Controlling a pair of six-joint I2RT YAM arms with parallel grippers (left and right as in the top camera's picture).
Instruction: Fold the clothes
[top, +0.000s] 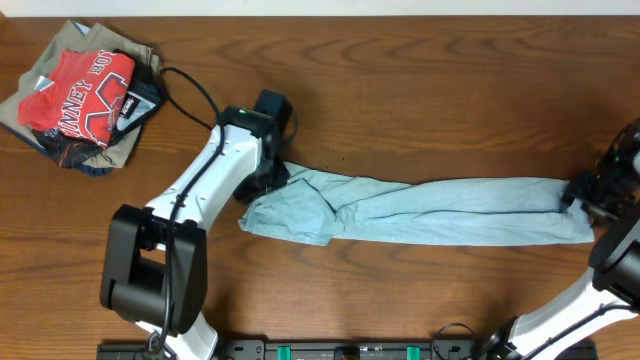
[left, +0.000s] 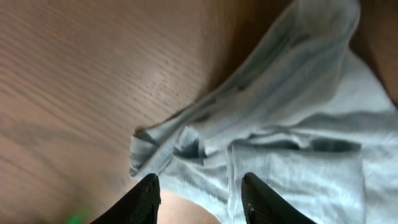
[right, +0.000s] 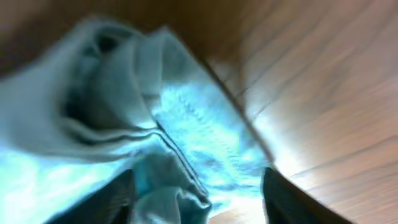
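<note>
Clothes laid flat on the table as one long narrow band, from just left of centre out to the 3 o'clock edge. Looks already gathered lengthwise, with a wider doubled flap at the 9 o'clock end. Judged roughly halfway: end-to-end folds not yet made, wrinkles left to smooth.

Left gripper low over the 9 o'clock end, arm reaching up from 7 o'clock, wrist tipped down. Jaws parted, hem lying between the fingers, nothing pinched.

Right gripper at the 3 o'clock end, arm rising from 5 o'clock. Jaws wide apart, straddling the bunched end, not clamped.

Pile of other garments well apart at 10 o'clock.
</note>
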